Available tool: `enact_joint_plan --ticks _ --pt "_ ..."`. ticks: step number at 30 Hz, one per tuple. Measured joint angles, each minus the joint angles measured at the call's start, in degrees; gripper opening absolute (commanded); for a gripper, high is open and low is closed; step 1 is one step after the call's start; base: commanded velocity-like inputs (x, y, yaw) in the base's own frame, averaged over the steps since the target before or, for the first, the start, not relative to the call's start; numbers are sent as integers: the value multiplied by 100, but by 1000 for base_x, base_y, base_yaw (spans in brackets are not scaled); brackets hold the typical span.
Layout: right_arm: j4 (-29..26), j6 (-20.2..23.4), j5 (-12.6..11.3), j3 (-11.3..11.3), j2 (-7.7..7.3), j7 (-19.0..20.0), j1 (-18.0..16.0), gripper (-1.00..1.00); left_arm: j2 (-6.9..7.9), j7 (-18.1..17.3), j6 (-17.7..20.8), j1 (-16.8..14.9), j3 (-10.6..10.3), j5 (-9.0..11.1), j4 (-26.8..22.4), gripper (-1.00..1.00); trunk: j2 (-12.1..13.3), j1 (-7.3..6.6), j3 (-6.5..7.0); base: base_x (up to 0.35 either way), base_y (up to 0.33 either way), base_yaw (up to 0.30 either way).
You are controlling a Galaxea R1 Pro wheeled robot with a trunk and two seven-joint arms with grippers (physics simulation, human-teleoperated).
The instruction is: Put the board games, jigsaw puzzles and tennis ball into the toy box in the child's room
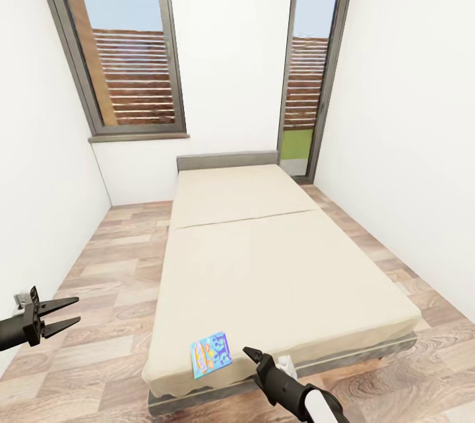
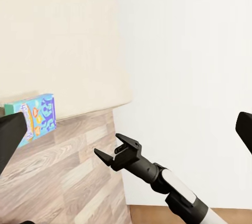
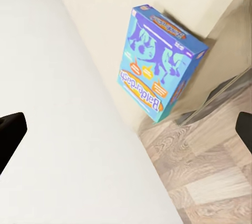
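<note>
- I see the blue board game (image 1: 211,355) lying flat on the bed (image 1: 277,264), at 6 o'clock near its foot edge.
- My right pincer (image 1: 254,356) hangs spread just beside the game, at its 3 o'clock.
- My left pincer (image 1: 66,315) is spread too, over the floor (image 1: 99,278) at 8 o'clock.

Left window (image 1: 128,47): tall, grey-framed, blue sky and a slatted wood fence outside.
Right window (image 1: 309,60): narrow, grey frame, same fence, a strip of green below.
Sill (image 1: 138,137): grey ledge under the left window.
Fence (image 1: 135,76): horizontal brown slats.
</note>
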Motion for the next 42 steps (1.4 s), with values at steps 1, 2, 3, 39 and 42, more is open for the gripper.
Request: enact_joint_plan --ticks 1,2,3,39,42 --pt "2 1 -2 -7 -10 1 0 100 -2 -1 0 0 3 0 0 100 -40 22 -18 0 0 0" --pt "2 1 -2 -12 -17 2 1 100 -3 -2 0 0 4 0 0 100 -80 44 -36 0 0 0" --pt "3 2 -5 -23 -29 5 1 100 -5 -3 0 0 6 0 -3 100 -120 66 -54 0 0 0" --pt "966 -862 89 -70 -346 1261 -8 100 -9 -32 -7 0 -9 0 -17 100 -1565 857 -701 0 0 0" --pt "968 -864 93 -54 -337 1322 -8 100 -10 -32 -8 0 -9 1 -15 100 -1685 923 -754 0 0 0"
